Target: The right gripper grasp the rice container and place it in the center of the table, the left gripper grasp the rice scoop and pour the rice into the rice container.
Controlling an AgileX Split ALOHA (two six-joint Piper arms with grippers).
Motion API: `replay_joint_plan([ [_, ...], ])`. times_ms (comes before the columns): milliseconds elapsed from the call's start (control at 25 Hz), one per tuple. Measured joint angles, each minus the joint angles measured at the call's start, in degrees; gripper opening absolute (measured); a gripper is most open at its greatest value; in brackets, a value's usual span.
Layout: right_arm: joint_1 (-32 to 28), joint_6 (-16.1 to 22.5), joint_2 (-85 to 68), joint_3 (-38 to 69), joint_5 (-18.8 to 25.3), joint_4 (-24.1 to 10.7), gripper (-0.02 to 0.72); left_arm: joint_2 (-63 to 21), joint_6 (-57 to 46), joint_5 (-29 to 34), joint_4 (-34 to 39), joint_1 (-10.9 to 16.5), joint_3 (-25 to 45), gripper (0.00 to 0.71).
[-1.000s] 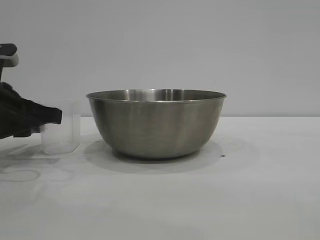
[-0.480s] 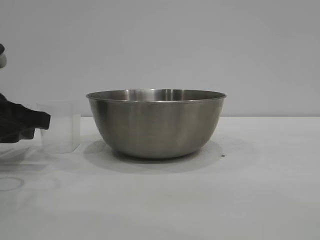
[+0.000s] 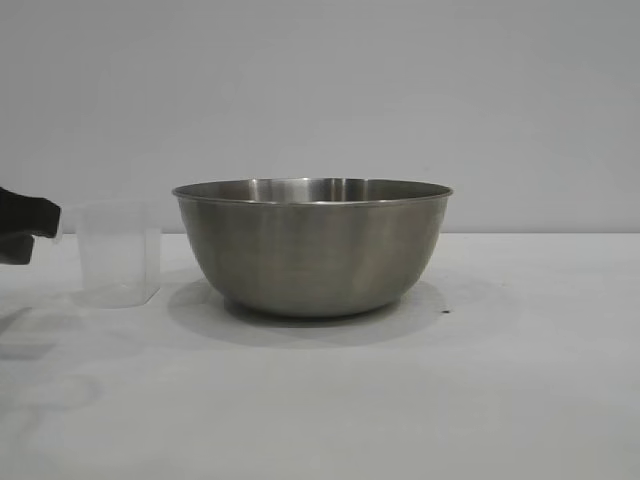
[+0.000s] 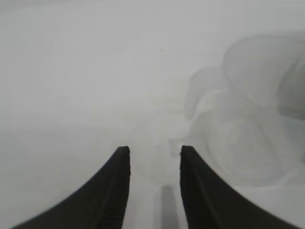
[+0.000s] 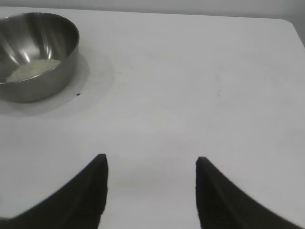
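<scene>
Left tool [image 4: 152, 157] part-spread, nothing gripped, just clear of rice scoop [image 3: 118, 252]. Rice [image 5: 32, 69] in rice container [image 5: 38, 52] seen only by right wrist.

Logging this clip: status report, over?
Left hand open, empty, beside rice scoop. Right hand open, parked. Rice in rice container. Nothing in the way.

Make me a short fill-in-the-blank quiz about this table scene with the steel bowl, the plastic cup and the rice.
1. The white rice grains lie inside the large round stainless-steel ____.
2. The small translucent plastic measuring cup stands upright on the white ____.
3. The left end effector holds nothing; its black fingers are ____.
4. The right end effector hovers over bare table, ____ from the bowl.

Missing words: bowl; table; open; apart
</scene>
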Motion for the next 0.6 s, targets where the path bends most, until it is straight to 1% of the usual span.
replay_joint_plan([
  [120,0.00,0.00,0.00,0.00,0.00,0.00,0.358,-1.39,0.00,0.00,-1.19,0.00,0.55,0.213],
  [200,0.00,0.00,0.00,0.00,0.00,0.00,0.358,-1.53,0.00,0.00,-1.07,0.47,0.55,0.213],
  [280,0.00,0.00,0.00,0.00,0.00,0.00,0.358,-1.59,0.09,0.00,0.26,1.79,0.80,0.213],
  [360,0.00,0.00,0.00,0.00,0.00,0.00,0.358,-1.59,-0.01,0.00,2.37,3.67,1.08,0.213],
  [600,0.00,0.00,0.00,0.00,0.00,0.00,0.358,-1.59,-0.01,0.00,11.39,13.10,1.08,0.213],
])
